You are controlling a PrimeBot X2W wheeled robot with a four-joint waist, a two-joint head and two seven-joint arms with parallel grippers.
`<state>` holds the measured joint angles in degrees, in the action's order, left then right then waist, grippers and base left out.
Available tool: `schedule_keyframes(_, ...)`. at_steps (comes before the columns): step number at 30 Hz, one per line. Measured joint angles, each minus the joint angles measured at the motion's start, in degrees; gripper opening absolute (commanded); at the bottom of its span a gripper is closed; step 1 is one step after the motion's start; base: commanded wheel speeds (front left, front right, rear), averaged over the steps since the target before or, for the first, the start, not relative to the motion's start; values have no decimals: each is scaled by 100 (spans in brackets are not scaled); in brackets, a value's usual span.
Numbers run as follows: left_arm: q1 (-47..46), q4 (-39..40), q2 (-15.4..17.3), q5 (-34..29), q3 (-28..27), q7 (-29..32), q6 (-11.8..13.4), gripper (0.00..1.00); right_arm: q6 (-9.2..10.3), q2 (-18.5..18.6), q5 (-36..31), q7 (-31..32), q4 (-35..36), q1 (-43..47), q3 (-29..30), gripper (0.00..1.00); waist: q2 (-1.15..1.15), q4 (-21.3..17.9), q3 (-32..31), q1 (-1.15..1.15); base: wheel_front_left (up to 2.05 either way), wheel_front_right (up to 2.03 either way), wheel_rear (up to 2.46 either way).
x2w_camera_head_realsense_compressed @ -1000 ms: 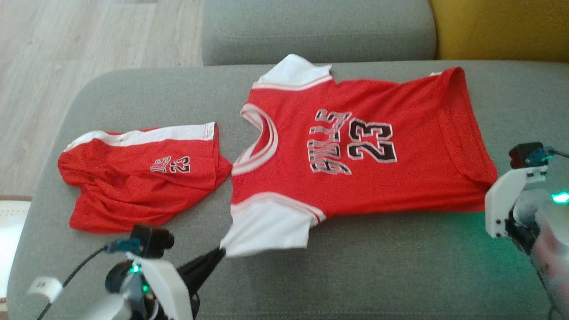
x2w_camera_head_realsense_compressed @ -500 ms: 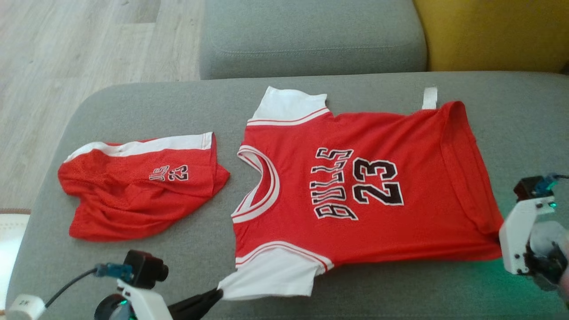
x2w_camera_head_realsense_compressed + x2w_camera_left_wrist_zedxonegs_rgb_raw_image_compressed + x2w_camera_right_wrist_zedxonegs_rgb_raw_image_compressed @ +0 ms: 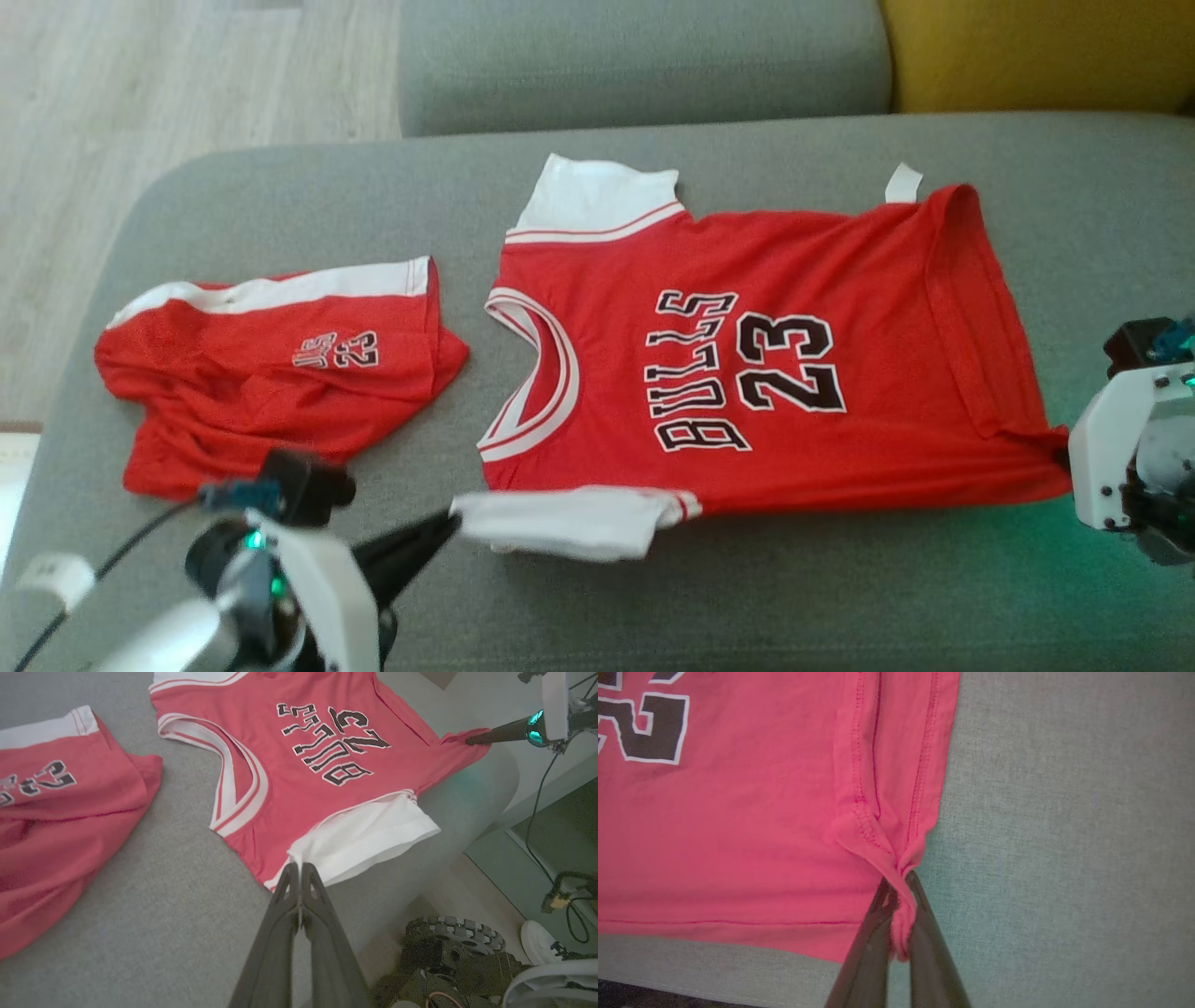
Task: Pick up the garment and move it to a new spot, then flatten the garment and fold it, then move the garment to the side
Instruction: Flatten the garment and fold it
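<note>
Two grippers hold the red jersey (image 3: 747, 355) along the sofa cushion's (image 3: 840, 588) front edge; left gripper (image 3: 299, 868) clamps its white sleeve (image 3: 369, 837); right gripper (image 3: 900, 881) pinches the hem corner (image 3: 896, 849) (fabric bunched).

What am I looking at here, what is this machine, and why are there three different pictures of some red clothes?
It is a wheeled robot with two arms, each ending in a two-fingered pincer. One picture comes from its head camera, looking down; the other two come from cameras on its wrists. On the grey sofa cushion lie a red jersey and crumpled red shorts. The left pincer is shut on the jersey's white sleeve; the right pincer is shut on its hem corner.
</note>
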<state>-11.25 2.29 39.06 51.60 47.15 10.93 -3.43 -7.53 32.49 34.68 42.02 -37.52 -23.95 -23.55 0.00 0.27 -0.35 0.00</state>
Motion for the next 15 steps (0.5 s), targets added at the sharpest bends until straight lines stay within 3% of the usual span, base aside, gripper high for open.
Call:
schedule_keyframes(10,-1040,-579,-441,-386,2,0,-55,0,0,-346,-723,89,-10,-378,455,0,0,-3,568,1,0,0,0)
schedule_keyframes(15,-1461,-886,-625,-508,-9,-68,-85,0,0,-533,-1068,-152,-138,-718,756,0,0,15,812,1,0,0,0)
